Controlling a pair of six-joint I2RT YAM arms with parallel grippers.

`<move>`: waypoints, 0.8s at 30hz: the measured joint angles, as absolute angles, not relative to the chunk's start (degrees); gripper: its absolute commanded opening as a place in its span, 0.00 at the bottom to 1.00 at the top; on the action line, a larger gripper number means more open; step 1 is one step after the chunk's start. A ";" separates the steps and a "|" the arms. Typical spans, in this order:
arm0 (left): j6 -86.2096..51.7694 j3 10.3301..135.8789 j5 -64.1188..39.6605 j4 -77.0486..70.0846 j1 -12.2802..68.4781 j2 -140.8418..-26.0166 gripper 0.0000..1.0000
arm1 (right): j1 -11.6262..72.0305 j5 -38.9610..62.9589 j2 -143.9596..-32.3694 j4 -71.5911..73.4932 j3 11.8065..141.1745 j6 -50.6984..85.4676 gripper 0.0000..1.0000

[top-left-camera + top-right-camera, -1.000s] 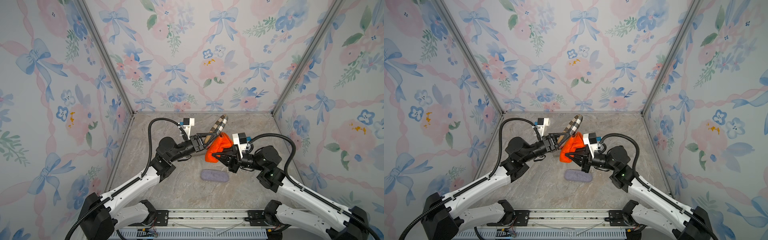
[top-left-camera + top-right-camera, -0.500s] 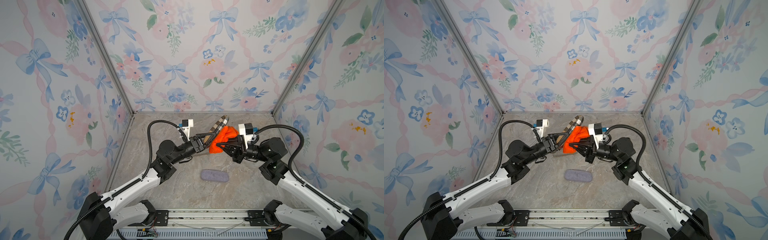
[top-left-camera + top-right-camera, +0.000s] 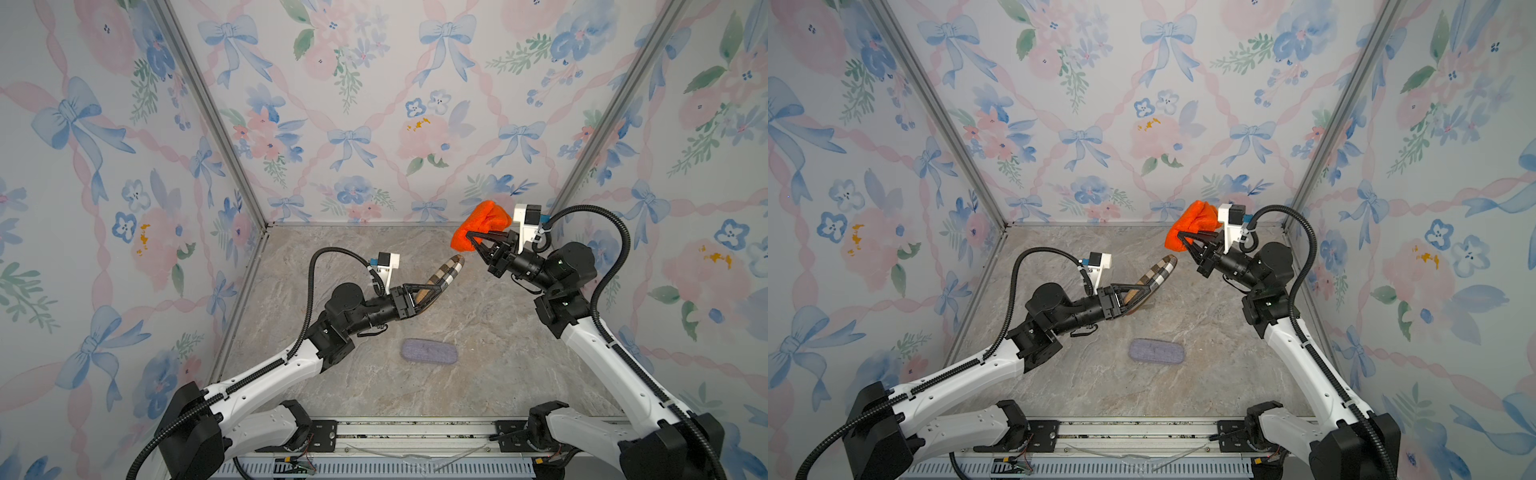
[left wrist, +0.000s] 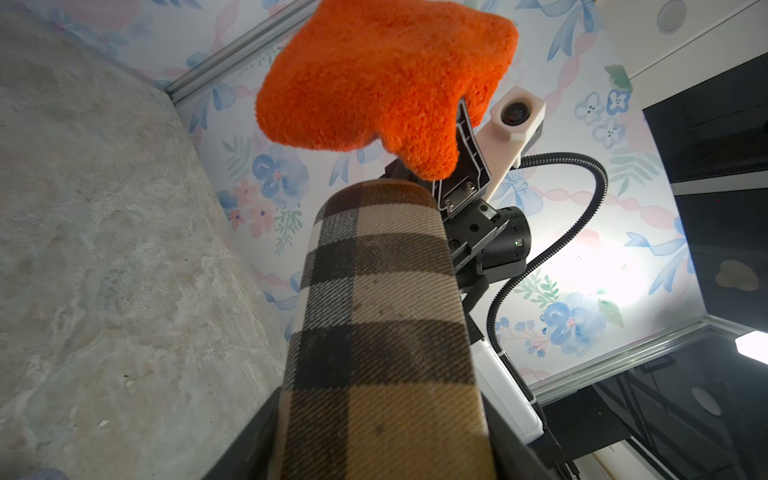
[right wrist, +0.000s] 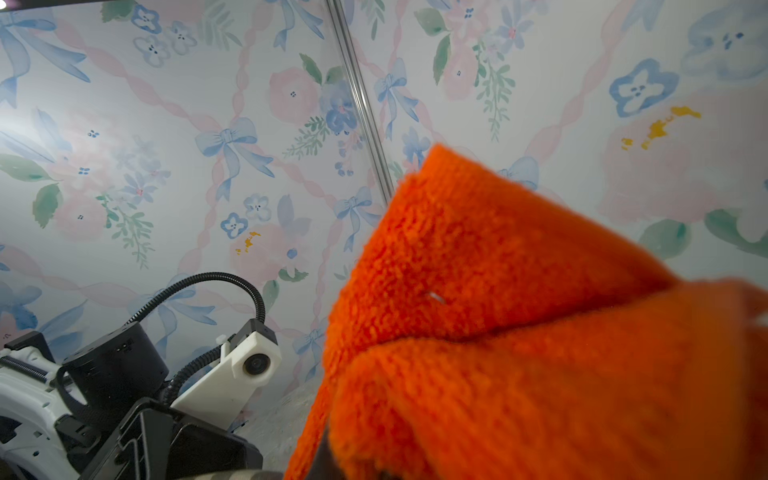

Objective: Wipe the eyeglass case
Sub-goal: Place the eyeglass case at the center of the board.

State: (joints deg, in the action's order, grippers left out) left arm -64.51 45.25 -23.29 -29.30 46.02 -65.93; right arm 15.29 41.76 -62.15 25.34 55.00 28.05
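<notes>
Looked like a lab test booth rather than a home: floral-papered panels [image 3: 374, 104] held by aluminium posts [image 3: 212, 112], a marble-print surface [image 3: 478, 374], robot arms [image 3: 266, 372] mounted at a metal rail [image 3: 415, 432] in front.

The left arm [image 3: 266, 376] and right arm [image 3: 598, 359] share one build: long links in white shells, joined by blocky black joints. A black ribbed hose runs off each, the left hose [image 3: 310, 291] and the right hose [image 4: 557, 158]. Each wrist carries a small white box with a round lens and a blue plug: the left camera [image 3: 386, 262] and the right camera [image 3: 525, 216]. The left pincer [image 3: 440, 289] and right pincer [image 3: 468, 236] are black, with thin triangular frame fingers. Silver screws [image 4: 448, 203] show at the right one's finger mount. The left base [image 3: 191, 438] and right base [image 3: 660, 453] are black, on a silver rail [image 3: 411, 436] at the near edge.
</notes>
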 measured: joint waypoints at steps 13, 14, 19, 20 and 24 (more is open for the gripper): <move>-40.25 60.75 -4.21 -16.88 52.49 -95.13 0.23 | 5.17 37.36 -44.95 0.99 48.60 27.00 0.00; -39.72 61.80 -2.79 -16.23 52.69 -96.68 0.23 | 4.36 37.12 -44.47 -0.27 47.92 27.03 0.00; -37.85 70.26 2.15 -12.51 53.41 -107.61 0.22 | 2.17 36.69 -42.94 -5.23 45.47 26.76 0.00; -37.60 71.90 2.76 -11.79 53.58 -109.67 0.22 | 2.04 36.64 -42.83 -6.07 45.34 26.59 0.00; -37.65 75.79 3.88 -9.02 54.52 -115.61 0.26 | 1.83 36.56 -42.02 -8.54 44.97 25.96 0.00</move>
